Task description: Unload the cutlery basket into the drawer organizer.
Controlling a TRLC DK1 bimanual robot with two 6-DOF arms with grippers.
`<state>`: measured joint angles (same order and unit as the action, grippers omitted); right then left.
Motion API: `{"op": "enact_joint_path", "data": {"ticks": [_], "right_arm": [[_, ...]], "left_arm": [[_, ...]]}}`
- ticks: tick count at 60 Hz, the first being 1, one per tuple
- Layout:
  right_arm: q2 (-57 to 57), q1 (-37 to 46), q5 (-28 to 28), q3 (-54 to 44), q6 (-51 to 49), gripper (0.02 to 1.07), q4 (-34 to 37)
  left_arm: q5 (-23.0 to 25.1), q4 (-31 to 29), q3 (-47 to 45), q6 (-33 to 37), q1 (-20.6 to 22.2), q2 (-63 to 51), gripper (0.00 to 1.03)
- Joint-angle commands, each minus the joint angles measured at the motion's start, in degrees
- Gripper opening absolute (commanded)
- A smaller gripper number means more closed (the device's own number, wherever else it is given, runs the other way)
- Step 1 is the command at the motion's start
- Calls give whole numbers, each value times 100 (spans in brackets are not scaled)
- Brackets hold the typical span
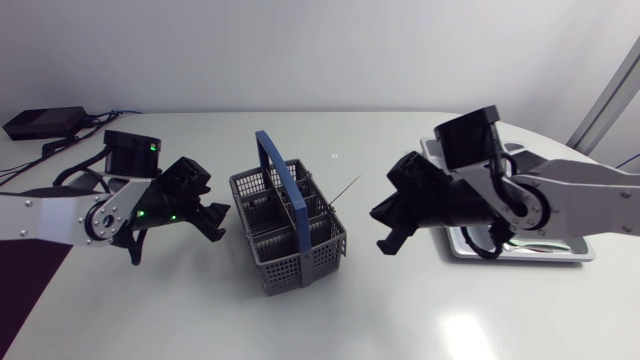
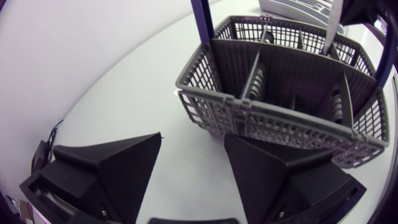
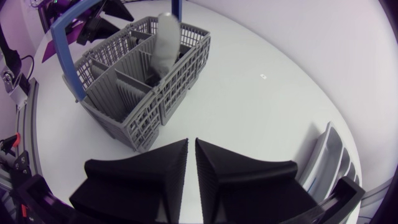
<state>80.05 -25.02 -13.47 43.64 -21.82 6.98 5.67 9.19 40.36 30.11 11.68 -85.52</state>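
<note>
No text, label, brand, number or sign can be read in any view. The only candidate is a tiny mark (image 1: 335, 157) on the white bench (image 1: 300, 320), just beyond the grey mesh plastic cutlery basket with a blue handle (image 1: 287, 228), and it is too small to make out.

The cutlery basket (image 1: 290, 240) is grey with a grid pattern of holes, and its handle (image 1: 281, 168) is blue. The counter (image 1: 200, 320) is white.
</note>
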Motion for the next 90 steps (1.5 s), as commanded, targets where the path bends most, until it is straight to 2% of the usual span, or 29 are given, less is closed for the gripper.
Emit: {"op": "enact_joint_path", "data": {"ticks": [1,11,21,31,39,47,53,55,59,63,72,81,90], "right_arm": [[274,-285,143,-92,170,10,-197],[538,-803,372,-136,196,10,-505],[468,-1339,583,-207,249,10,-505],[397,-2324,926,-286,389,10,-417],[-60,-2447,961,-479,293,10,-356],[-1405,-2113,1022,-883,135,11,-136],[-2011,-1339,820,-1015,-59,11,-57],[-2029,-759,565,-989,-138,11,-118],[-1572,128,73,-804,-155,11,-391],[-1009,603,-217,-514,-112,11,-505],[283,902,-542,268,143,11,-769],[1144,893,-683,936,328,11,-760],[1856,902,-850,1613,442,11,-496]], "left_arm": [[4,83,332,-207,36,-378,68],[4,267,578,-277,133,-844,68],[74,267,921,-313,133,-1152,68],[101,-31,1642,-321,282,-1600,68],[101,-128,1800,-260,212,-1670,69],[241,-198,1185,74,-131,-800,69],[470,-427,657,224,-342,158,69],[628,-699,420,338,-421,677,69],[857,-1227,51,514,-430,1564,69],[988,-1587,-230,637,-360,2197,69],[1041,-2598,-766,962,238,3243,68],[1041,-2870,-1100,988,721,3366,68],[1050,-2800,-1241,988,915,3111,67]]}}
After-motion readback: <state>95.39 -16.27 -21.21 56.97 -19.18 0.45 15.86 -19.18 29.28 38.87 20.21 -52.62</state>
